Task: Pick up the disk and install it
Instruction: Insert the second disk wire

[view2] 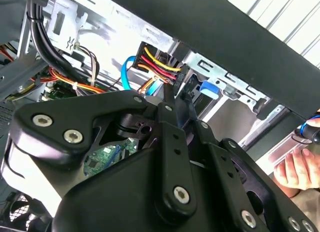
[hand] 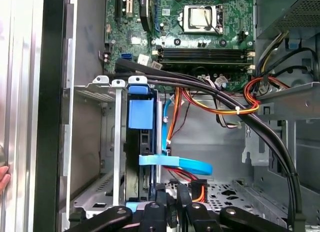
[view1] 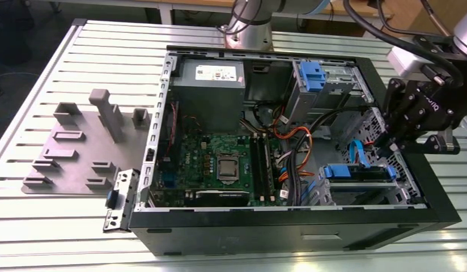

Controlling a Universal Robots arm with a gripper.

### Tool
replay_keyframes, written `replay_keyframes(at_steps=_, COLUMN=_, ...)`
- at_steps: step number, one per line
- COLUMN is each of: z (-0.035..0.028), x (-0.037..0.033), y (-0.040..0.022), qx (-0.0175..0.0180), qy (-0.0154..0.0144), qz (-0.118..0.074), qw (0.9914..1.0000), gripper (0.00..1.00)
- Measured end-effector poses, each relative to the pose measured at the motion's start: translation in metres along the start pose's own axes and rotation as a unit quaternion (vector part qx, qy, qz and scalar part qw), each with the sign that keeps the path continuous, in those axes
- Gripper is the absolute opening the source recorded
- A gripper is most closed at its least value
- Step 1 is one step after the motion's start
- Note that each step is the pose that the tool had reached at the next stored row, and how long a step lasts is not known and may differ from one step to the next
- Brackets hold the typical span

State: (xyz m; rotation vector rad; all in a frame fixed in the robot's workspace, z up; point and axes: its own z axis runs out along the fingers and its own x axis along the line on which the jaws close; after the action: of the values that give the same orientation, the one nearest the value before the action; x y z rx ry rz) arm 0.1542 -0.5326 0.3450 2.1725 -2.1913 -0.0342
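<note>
blue-framed disk (hand: 140,142) (slotted, metal bay)

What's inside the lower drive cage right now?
The disk in its blue caddy stands in the drive cage, a blue cable beside it. Its lower end is hidden behind the gripper.

My arm comes in from the exterior view's right, its black wrist angled downward. The claw (view1: 390,148) hangs at its lower end. In the second wrist view the claw (view2: 172,100) points up and away from the camera, its dark linkages crowding the foreground (fingertips close together, though I can't judge whether they're closed). A person's hand (view2: 300,169) sits at that picture's edge.
</note>
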Motion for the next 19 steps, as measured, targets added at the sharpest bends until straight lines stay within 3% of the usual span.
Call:
replay_keyframes(at_steps=10, z=0.0039, x=-0.0026, y=-0.0143, qx=-0.0104, qy=0.0001, qz=0.000, qw=0.99995, gripper=0.24)
replay_keyframes(at_steps=19, z=0.0044, x=-0.0029, y=-0.0150, qx=-0.0116, qy=0.0001, qz=0.000, qw=0.99993, gripper=0.22)
